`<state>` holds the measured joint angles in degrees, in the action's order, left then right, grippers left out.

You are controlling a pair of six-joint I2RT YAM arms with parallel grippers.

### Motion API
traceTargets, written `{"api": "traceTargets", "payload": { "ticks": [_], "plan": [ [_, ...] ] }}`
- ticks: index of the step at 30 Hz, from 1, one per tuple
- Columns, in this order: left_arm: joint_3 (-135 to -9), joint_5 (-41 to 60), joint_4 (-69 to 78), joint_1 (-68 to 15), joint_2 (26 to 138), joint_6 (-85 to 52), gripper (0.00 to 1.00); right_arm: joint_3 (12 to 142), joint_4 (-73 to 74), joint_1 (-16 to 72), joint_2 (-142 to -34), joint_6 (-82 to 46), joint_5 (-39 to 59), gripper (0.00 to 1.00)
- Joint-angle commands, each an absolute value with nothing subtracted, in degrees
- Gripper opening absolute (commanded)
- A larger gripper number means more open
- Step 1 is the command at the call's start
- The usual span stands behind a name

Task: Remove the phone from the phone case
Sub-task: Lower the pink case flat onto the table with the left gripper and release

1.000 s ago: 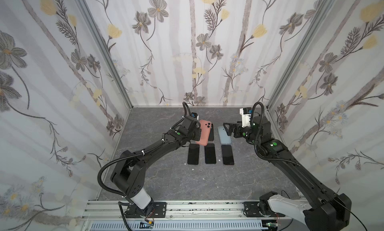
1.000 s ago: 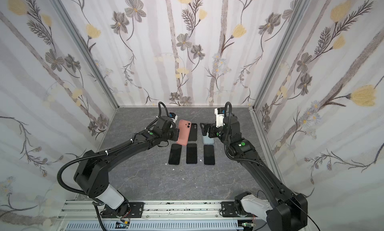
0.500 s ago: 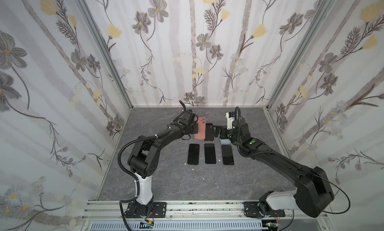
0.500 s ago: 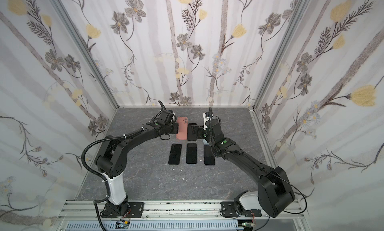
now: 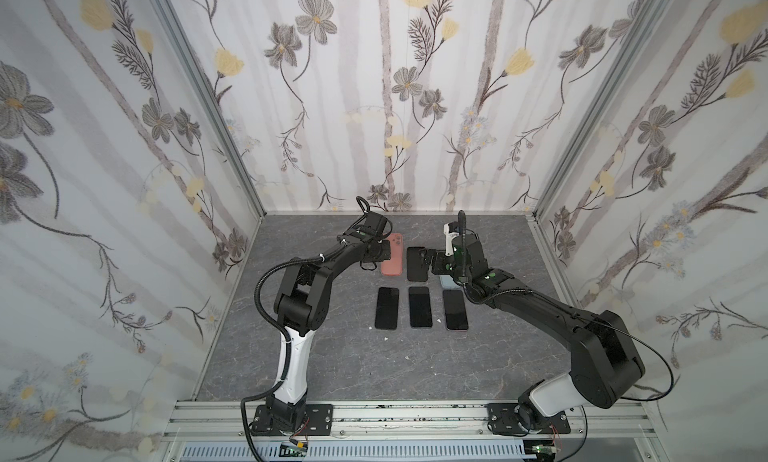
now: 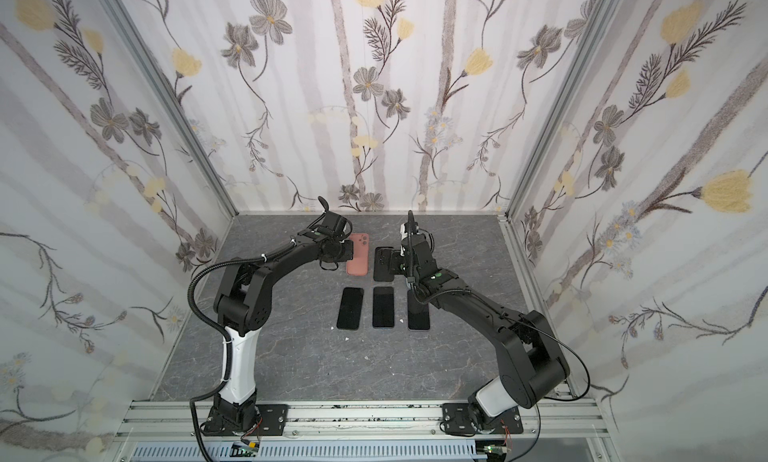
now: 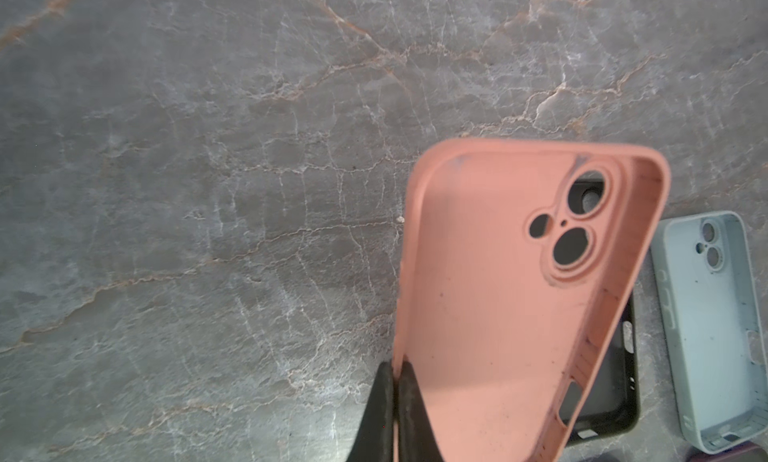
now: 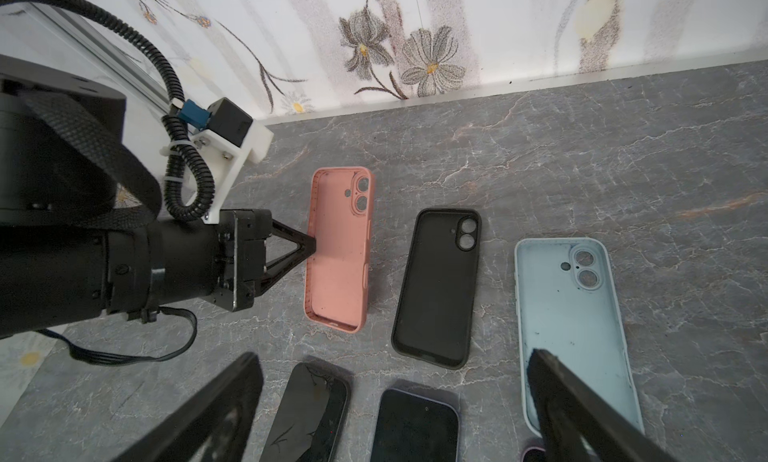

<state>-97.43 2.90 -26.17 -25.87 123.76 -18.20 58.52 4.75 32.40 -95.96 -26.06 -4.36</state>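
My left gripper [image 5: 384, 252] [image 7: 398, 366] is shut on one long side wall of an empty pink phone case [image 5: 392, 260] [image 7: 498, 294] [image 8: 338, 252] and holds it tilted, low over the table. An empty black case [image 5: 417, 264] [image 8: 436, 285] and an empty light blue case [image 8: 569, 314] lie beside it. Three bare phones [image 5: 387, 308] [image 5: 419, 307] [image 5: 456, 310] lie screen up in a row in front of the cases. My right gripper [image 5: 426, 258] [image 8: 392, 360] hangs open over the black case's near end with nothing between its fingers [image 8: 232, 397].
The grey marbled table [image 5: 332, 356] is walled in by flowered panels on three sides. The left arm's wrist and cable [image 8: 183, 181] reach in close to the pink case. The right arm hides most of the light blue case [image 5: 446, 282] in both top views.
The left gripper has carried the pink case back and down towards the table's far left. The right gripper has swung left, from over the blue case to over the black one.
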Motion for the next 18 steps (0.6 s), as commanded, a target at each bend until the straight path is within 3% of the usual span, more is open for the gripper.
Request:
{"api": "traceTargets", "payload": {
  "ticks": [1,18],
  "plan": [
    [-100.07,2.88,-31.02,-25.62,125.57,-16.46,0.00,59.06,5.02,32.47,-96.34,-25.75,-3.61,1.00],
    [-107.48,2.76,-36.14,-24.94,132.18,-17.47,0.00,58.71,4.39,32.53,-96.17,-25.76,-2.81,1.00]
  ]
}}
